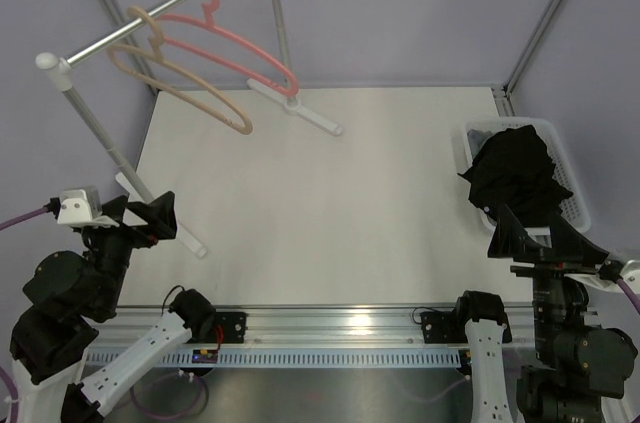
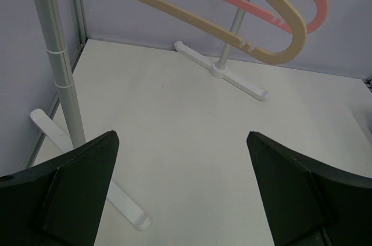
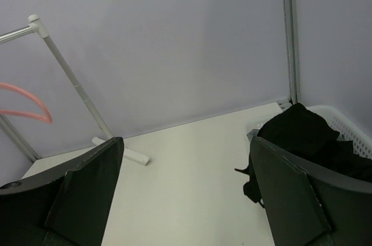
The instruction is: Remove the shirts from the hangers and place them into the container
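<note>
Two bare hangers hook on the clothes rail at the back left, the pink hanger (image 1: 240, 43) behind the beige hanger (image 1: 190, 83). The left wrist view shows the beige hanger (image 2: 279, 19) and pink hanger (image 2: 314, 2) overhead. A black shirt (image 1: 515, 178) lies heaped in the white container (image 1: 572, 178) at the right edge, one fold hanging over its near-left rim. My left gripper (image 1: 150, 218) stands open and empty near the rail's left foot. My right gripper (image 1: 535, 233) stands open and empty just in front of the container, with the black shirt (image 3: 302, 132) beyond its right finger.
The metal rail (image 1: 150, 18) stands on two white feet, one at the back (image 1: 310, 113) and one beside my left gripper (image 1: 180, 228). Its left upright (image 2: 58, 60) is close in the left wrist view. Frame posts mark the back corners.
</note>
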Motion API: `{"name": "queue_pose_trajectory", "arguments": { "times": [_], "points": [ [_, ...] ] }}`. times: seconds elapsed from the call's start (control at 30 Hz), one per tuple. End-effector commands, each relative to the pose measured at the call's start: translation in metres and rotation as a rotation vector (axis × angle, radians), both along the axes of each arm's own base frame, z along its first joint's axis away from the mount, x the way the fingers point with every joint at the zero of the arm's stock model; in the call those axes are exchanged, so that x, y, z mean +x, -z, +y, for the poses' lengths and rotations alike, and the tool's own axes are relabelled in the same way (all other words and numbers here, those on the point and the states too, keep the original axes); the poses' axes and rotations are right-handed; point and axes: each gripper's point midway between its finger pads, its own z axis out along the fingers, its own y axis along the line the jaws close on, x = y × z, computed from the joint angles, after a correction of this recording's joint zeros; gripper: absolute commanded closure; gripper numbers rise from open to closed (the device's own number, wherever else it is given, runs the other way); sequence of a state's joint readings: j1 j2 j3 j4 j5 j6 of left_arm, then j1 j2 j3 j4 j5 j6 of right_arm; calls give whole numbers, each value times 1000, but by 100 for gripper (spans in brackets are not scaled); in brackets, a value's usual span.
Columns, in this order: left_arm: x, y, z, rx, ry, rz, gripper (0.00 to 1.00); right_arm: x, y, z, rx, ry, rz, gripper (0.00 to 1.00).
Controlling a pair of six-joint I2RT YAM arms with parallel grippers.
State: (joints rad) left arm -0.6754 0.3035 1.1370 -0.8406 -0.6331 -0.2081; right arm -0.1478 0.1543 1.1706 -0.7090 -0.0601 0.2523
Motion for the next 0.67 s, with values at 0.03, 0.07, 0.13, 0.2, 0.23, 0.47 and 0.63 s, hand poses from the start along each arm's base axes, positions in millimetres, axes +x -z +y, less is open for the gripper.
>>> {"name": "queue_pose_trajectory", "arguments": {
  "times": [0.03, 0.07, 0.13, 0.2, 0.23, 0.47, 0.63],
  "points": [
    [-5, 4, 12, 34, -38, 5, 1, -6, 6, 0, -31, -2, 7, 1],
    [-5, 7, 12, 40, -37, 16, 1, -7, 6, 0, -35, -6, 5, 1],
    [-4, 9, 11, 45, -37, 22, 1, -9, 6, 1, -40, -11, -1, 1],
    [-3, 11, 10, 48, -36, 26, 1, -10, 6, 1, -44, -8, -4, 1],
    [-3, 11, 10, 51, -34, 29, 1, -11, 6, 2, -45, -12, -6, 0],
    [-1, 12, 8, 59, -31, 36, 1, -13, 5, 3, -55, -19, -16, 0],
    [-1, 12, 7, 54, -26, 34, 1, -15, 3, 4, -58, -19, -25, 1]
  ]
}}
